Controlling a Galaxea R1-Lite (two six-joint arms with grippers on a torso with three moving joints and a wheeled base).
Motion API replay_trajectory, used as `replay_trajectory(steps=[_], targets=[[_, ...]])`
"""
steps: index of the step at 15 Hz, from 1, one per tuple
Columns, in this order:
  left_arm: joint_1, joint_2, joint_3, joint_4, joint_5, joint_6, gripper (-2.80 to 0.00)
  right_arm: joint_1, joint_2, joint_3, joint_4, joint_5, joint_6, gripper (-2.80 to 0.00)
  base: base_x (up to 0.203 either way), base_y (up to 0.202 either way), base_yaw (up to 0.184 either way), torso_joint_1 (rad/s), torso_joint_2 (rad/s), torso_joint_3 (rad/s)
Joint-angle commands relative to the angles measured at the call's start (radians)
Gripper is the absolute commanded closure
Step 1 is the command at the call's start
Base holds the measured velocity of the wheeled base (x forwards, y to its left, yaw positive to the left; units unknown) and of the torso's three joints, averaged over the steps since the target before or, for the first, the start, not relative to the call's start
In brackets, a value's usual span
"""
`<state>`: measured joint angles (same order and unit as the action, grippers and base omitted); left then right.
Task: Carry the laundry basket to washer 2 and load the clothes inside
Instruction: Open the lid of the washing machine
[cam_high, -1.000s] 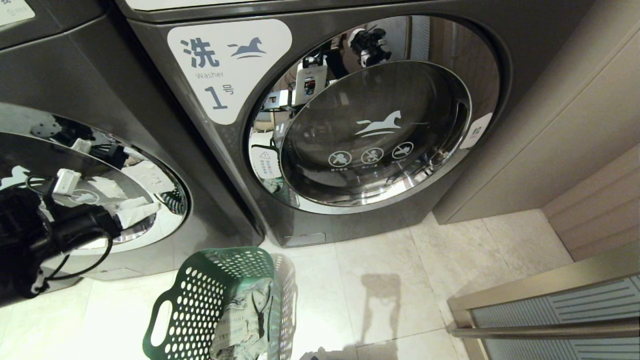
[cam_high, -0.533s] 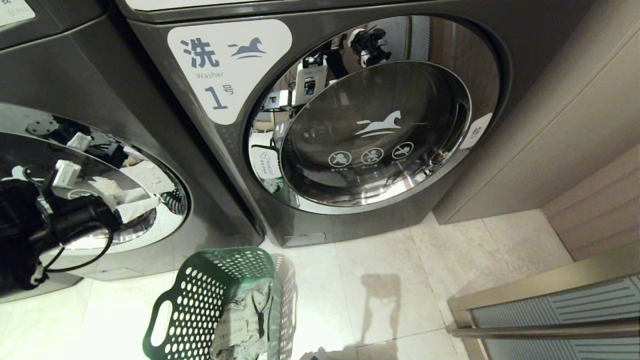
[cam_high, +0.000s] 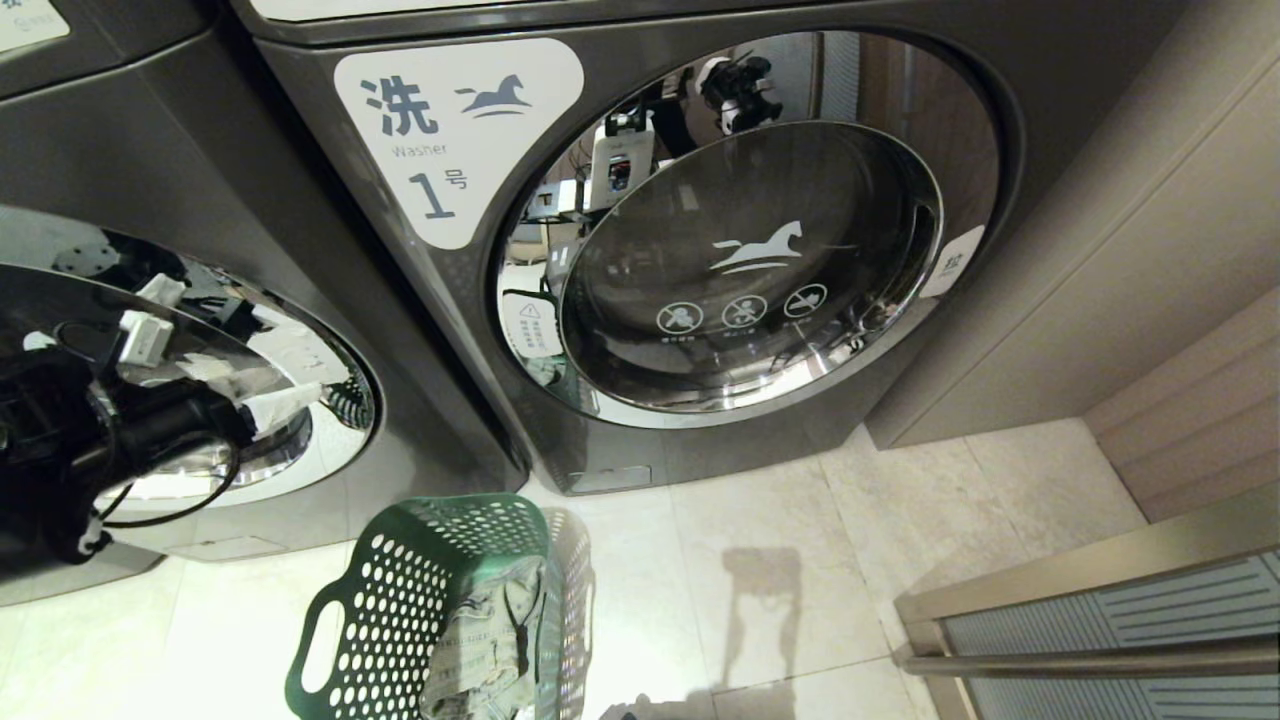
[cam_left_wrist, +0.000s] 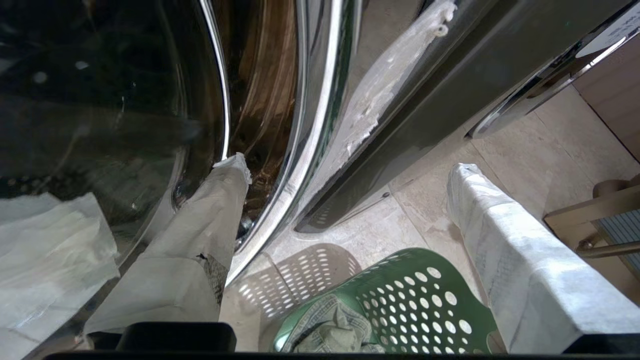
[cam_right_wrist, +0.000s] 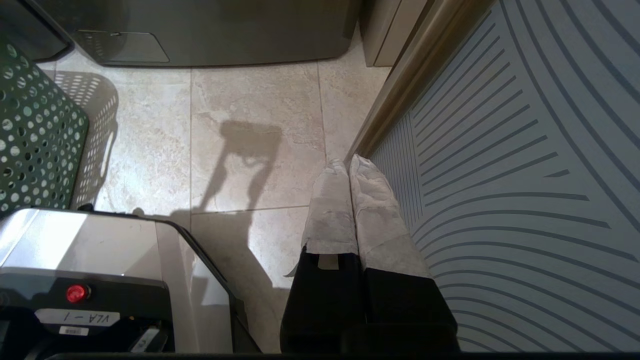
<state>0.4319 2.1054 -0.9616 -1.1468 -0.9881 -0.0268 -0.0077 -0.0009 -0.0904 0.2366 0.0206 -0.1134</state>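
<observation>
Left gripper (cam_left_wrist: 345, 175), white-wrapped fingers (cam_left_wrist: 220, 200) spread wide and holding nothing, up against the chrome-rimmed round glass door (cam_high: 300, 400) of the dark grey front-load washer (cam_high: 120, 150) at the left, one fingertip touching or nearly touching the chrome rim. Dark green perforated plastic laundry basket (cam_high: 400, 600) on the floor below and to the right of that gripper, well apart from it, with the bundle of grey-green printed clothes (cam_high: 485, 640) lying inside. Identical grey washer labelled 1 (cam_high: 450, 140) just right of the first, door closed. Right gripper (cam_right_wrist: 347, 170) low at the right, wrapped fingers pressed together with nothing between them, hanging beside a grey striped panel (cam_right_wrist: 500, 175). Pale beige marble-look floor tiles (cam_high: 760, 520) underneath; beige cabinet wall (cam_high: 1100, 250) at the right.
</observation>
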Motion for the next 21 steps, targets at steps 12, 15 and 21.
replay_trajectory(steps=[12,15,21], targets=[[-0.082,0.053,-0.042,-0.019,-0.011,-0.01,-2.8,0.0,0.001,0.0,0.001,0.001,0.0,0.0,0.0,0.0,0.0,0.0,0.0,0.0],[-0.093,0.061,-0.067,-0.028,-0.023,-0.012,-2.8,0.0,0.001,0.0,0.001,0.001,-0.002,0.0,0.0,0.0,0.0,0.0,0.0,0.0],[-0.099,0.068,-0.071,-0.065,-0.066,-0.012,-2.8,0.0,0.001,0.0,0.001,0.001,0.0,0.0,0.0,0.0,0.0,0.0,0.0,0.0]])
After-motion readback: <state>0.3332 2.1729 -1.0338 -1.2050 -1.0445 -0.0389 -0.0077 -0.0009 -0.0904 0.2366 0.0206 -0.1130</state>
